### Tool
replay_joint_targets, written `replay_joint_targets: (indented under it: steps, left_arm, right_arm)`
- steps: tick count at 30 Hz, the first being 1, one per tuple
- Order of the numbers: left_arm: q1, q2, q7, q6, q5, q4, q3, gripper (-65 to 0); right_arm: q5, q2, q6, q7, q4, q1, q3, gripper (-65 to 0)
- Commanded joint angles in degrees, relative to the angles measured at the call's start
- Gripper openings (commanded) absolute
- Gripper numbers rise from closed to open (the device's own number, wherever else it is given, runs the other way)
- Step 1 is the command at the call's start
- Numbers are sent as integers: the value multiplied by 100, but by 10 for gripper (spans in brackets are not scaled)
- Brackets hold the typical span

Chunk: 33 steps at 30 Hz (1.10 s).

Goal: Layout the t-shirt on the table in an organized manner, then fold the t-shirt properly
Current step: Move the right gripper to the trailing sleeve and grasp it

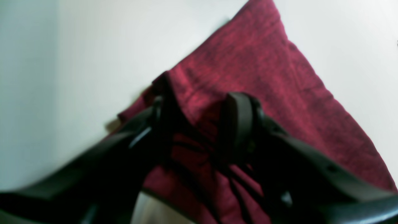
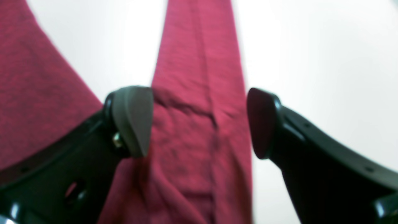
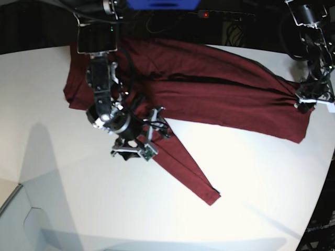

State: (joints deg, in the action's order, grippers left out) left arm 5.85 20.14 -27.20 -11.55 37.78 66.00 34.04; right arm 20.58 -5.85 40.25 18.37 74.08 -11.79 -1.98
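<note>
The table [image 3: 251,178] was a wide white surface, and only the base view took in the whole of it, with the shirt [image 3: 209,89] spread across its far half, the body running from the left arm's side to the right arm's side and one long sleeve trailing out toward the near edge. That view also showed cloth bunched into gathers at the left gripper [image 3: 303,102], near the table's edge. The left wrist view, blurred, gave what the base could not: the left gripper [image 1: 199,109] pinching a raised fold of the shirt [image 1: 264,77] between its dark fingers [image 1: 239,118], cloth passing between and below them. The right wrist view showed the right gripper [image 2: 199,121] spread wide, astride the sleeve, which ran between the fingers [image 2: 133,118]; whether either pad touched the cloth could not be told. No containers were in view.
</note>
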Motion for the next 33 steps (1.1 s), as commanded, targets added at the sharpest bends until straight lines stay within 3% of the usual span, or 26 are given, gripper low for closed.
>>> replay_joint_targets:
  steps: [1, 5, 9, 13, 30, 33]
  left_arm:
    - [-18, 65, -106, 17, 7, 60, 11, -388]
    - [-18, 65, -89, 17, 7, 60, 11, -388]
    - [-18, 74, -89, 17, 7, 51, 11, -388]
    - [-18, 74, -80, 17, 7, 51, 11, -388]
    - [-167, 65, -80, 17, -11, -2, 11, -388]
    - [-167, 65, -80, 17, -11, -2, 11, -388]
  right_arm:
    - [-58, -9, -25, -206, -125, -223, 9, -185]
    - [-58, -9, -25, -479, -784, -531, 26, -243]
    - [-67, 18, -258, -672, -1206, -715, 26, -350]
    - [-58, 97, -381, -743, -1277, -724, 26, -399]
    - [-75, 343, -381, -751, -1373, -715, 35, -411]
    - [-75, 343, -381, -751, -1382, -698, 35, -441]
